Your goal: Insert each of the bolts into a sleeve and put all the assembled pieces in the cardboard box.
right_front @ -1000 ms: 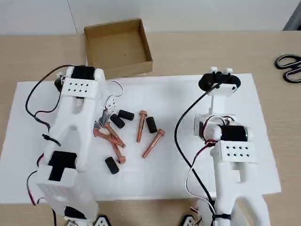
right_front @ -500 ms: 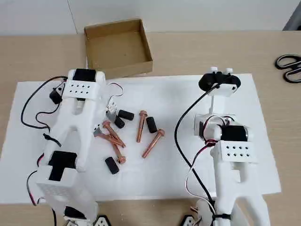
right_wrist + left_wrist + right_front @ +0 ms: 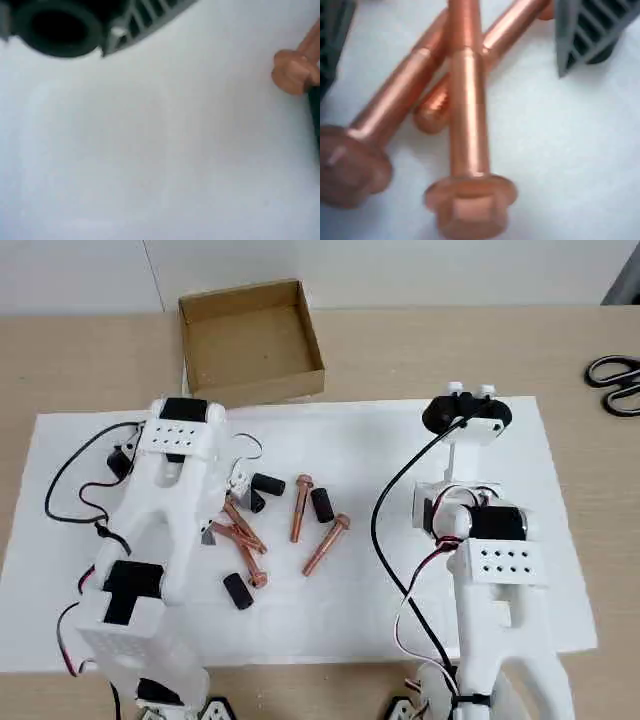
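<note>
Barely begun; no assembly, no boxing yet.
Poised with left gripper (image 3: 224,508) spread wide astride loose bolts (image 3: 300,508) mid-frame, beside scattered sleeves (image 3: 322,505); yet to insert every bolt and fill the cardboard box (image 3: 262,387), upper left.

Five copper bolts (image 3: 300,508) and four black sleeves (image 3: 322,504) loose, unassembled, near open cardboard box (image 3: 250,345)

The left arm (image 3: 165,490) covers part of the crossed bolts (image 3: 250,540), and the edge cuts the scissors (image 3: 606,385).
</note>
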`<state>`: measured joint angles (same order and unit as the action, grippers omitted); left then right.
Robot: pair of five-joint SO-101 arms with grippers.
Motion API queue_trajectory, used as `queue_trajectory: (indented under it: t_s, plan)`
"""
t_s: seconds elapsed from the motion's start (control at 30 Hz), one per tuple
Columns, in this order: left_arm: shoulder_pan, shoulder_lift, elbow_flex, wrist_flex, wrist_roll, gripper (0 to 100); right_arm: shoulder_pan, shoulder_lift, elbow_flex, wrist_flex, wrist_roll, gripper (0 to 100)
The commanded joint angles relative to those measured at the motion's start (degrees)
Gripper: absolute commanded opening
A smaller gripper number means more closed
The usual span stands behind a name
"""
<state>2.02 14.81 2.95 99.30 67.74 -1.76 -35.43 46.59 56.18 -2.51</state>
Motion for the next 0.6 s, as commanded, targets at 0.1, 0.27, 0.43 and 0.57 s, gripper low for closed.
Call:
queue_trajectory:
  t_s: [0.1, 0.27, 0.43, 0.57]
  plan:
    - [-3.16, -0.7, 0.13, 1.05, 0.53, 27, 0.22, -1.98, -0.26, -0.75, -0.35, 0.5]
    - [-7.91, -0.35, 0.4, 1.05, 0.53, 27, 0.22, -1.98, -0.26, -0.75, -0.35, 0.5]
    - [-8.44, -0.26, 0.48, 1.05, 0.35, 27, 0.22, -1.98, -0.26, -0.75, -0.35, 0.5]
    - [-8.44, -0.26, 0.48, 1.05, 0.35, 27, 0.22, -1.98, -0.26, -0.75, -0.35, 0.5]
